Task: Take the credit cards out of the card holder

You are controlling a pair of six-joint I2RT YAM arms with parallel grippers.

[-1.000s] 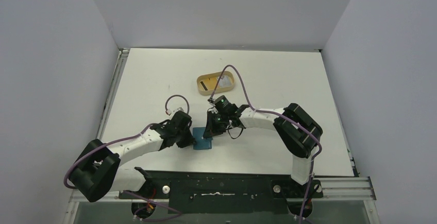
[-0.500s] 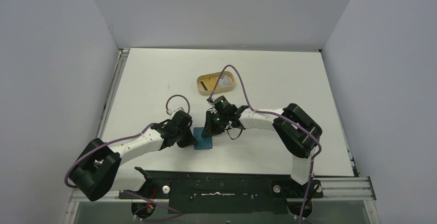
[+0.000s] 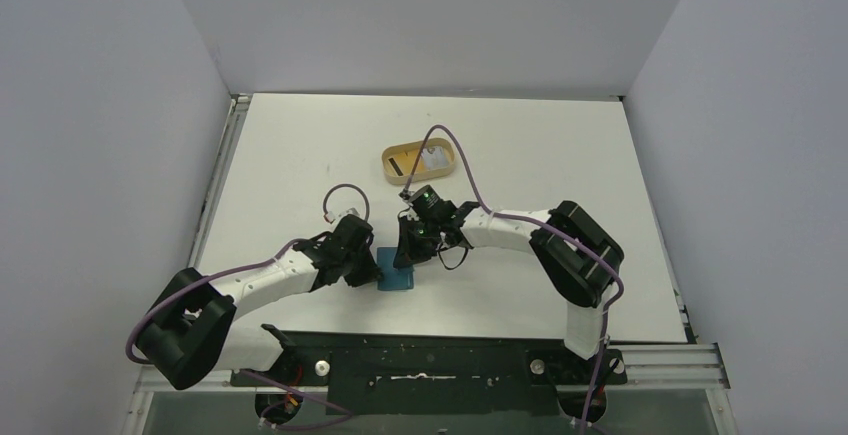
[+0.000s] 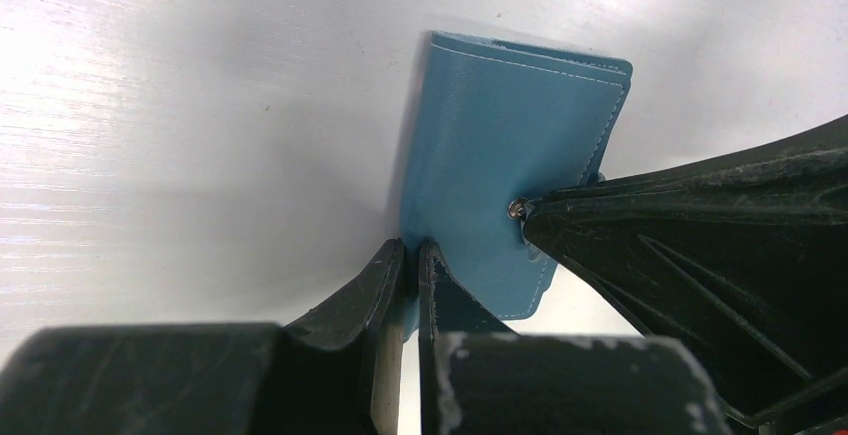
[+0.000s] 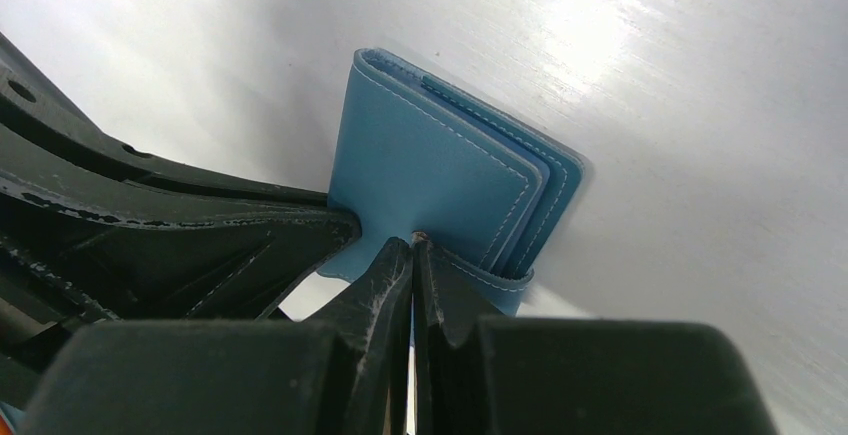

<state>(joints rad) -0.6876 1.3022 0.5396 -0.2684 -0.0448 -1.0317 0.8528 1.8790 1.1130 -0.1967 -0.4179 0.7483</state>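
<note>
- The small teal-blue folding card holder (image 3: 396,273) lies closed on the white table (image 3: 300,155), close to the near edge and right between your two arms.
- Your left gripper (image 4: 411,250) comes at it from the left. The fingers are pinched almost together on the holder's near-left edge, with a sliver of blue showing between them.
- Your right gripper (image 5: 412,245) reaches in from the far right. Its fingers are clamped on the little snap tab (image 5: 480,273) at the holder's open side.
- Both grippers touch the holder, so neither arm is nearer. They grip opposite sides and face each other across it.
- In the left wrist view the holder's long axis runs straight away from the left fingers. In the right wrist view the folded spine is the left edge, by the left gripper's fingertip, and the stacked pocket edges fan out just beside the tab.
- No pale credit cards can be seen in the holder itself, only layered blue edges. Whether any sit inside cannot be told.
- The tan oval tray (image 3: 386,161) stands well apart toward the back. It holds something pale and something dark, too small to identify.
- My judgement is that the step in hand is unsnapping. The tab should be drawn up and away from the left gripper while the left holds the body down.
- Watch that the whole holder does not lift or slide out of the thin left pinch.
</note>
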